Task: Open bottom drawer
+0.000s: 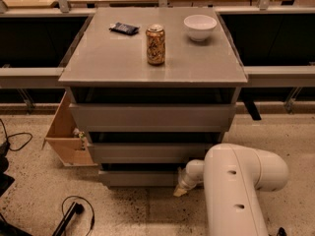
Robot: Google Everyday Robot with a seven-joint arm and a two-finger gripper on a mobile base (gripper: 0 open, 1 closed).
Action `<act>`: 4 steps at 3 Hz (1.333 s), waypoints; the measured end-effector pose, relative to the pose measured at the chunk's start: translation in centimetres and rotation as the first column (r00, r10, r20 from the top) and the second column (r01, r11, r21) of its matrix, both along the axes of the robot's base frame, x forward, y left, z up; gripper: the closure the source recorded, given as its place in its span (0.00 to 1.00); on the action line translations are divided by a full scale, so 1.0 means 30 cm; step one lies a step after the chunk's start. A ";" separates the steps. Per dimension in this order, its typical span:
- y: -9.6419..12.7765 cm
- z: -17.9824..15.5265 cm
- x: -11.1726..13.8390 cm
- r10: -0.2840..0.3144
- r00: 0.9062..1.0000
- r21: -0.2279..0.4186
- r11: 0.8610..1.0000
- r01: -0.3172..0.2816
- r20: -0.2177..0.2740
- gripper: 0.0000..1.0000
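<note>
The grey cabinet (152, 68) has three handleless drawers. The bottom drawer (138, 177) is the lowest one, a flat grey front just above the floor, standing about level with the fronts above it. My gripper (180, 190) reaches from the white arm (236, 181) to the drawer's lower right corner, its pale tip against the drawer front near the floor. The arm covers the drawer's right end.
On the cabinet top stand a drink can (155, 44), a white bowl (200, 27) and a dark packet (124, 28). A light wooden box (66, 134) leans at the cabinet's left side. Cables (74, 213) lie on the speckled floor at the lower left.
</note>
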State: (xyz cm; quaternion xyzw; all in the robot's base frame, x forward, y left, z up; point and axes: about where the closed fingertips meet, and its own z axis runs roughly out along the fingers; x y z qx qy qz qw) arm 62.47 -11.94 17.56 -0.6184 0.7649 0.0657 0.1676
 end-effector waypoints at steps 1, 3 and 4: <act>-0.050 -0.011 -0.050 -0.035 0.999 -0.010 0.999 0.035 -0.027 0.65; -0.050 0.031 -0.056 -0.036 0.999 -0.010 0.999 0.035 -0.027 1.00; -0.096 0.044 -0.151 -0.123 0.991 -0.026 0.992 0.122 -0.052 1.00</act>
